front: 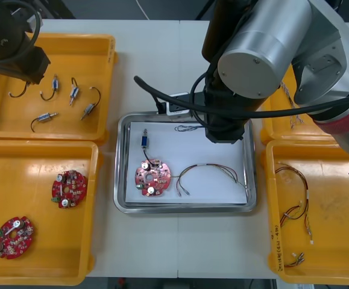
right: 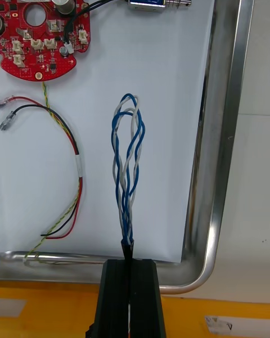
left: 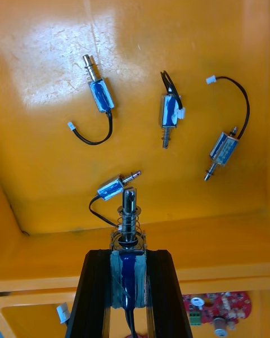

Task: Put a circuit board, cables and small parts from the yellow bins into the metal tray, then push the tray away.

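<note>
Blue and white twisted cable is held above the metal tray near its far wall, one end clamped in the right pincer at the tray's far right corner. The left pincer, left of the tray, grips a small metal part.

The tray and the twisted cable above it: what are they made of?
Tray: seemingly polished metal, its rim mirror-bright; white matte lining, perhaps paper. Twisted cable, its end pinched in the right hand at the tray's rim: probably plastic-sheathed wire, smooth blue and white.
</note>
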`<action>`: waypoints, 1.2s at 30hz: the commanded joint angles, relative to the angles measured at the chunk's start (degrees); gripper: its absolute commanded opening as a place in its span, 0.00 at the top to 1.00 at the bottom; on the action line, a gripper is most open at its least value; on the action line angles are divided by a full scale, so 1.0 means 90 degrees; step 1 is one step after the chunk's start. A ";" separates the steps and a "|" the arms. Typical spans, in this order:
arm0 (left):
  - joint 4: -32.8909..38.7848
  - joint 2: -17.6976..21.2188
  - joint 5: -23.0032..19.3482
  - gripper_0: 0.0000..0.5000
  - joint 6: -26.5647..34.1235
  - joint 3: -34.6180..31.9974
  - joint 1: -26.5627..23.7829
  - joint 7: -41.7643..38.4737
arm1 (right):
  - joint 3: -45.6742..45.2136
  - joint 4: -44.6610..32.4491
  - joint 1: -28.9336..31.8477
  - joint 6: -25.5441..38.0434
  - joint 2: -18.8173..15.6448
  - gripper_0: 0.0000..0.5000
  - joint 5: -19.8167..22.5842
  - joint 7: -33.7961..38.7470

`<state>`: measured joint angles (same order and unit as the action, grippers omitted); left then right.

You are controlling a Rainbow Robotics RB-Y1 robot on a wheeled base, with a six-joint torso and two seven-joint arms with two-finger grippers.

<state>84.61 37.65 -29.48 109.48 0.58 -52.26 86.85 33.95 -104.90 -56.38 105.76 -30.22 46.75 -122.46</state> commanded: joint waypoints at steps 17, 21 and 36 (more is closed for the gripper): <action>0.0354 -0.0052 -0.0201 1.00 0.0058 -0.0182 0.0055 -0.0705 | 0.1101 0.0952 -0.0006 -0.1107 0.0194 1.00 -0.0693 0.0110; 0.0354 -0.0052 -0.0211 1.00 0.0058 -0.0192 0.0055 -0.0705 | 0.1491 0.0962 -0.0006 -0.1400 0.0037 1.00 -0.0781 0.0169; 0.0354 -0.0052 -0.0221 1.00 0.0058 -0.0192 0.0055 -0.0715 | 0.1921 0.1148 -0.0006 -0.2279 -0.0470 1.00 -0.0791 0.0237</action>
<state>85.90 37.53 -30.92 109.53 0.58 -52.25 82.64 50.64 -94.73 -56.37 85.79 -32.85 40.10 -122.43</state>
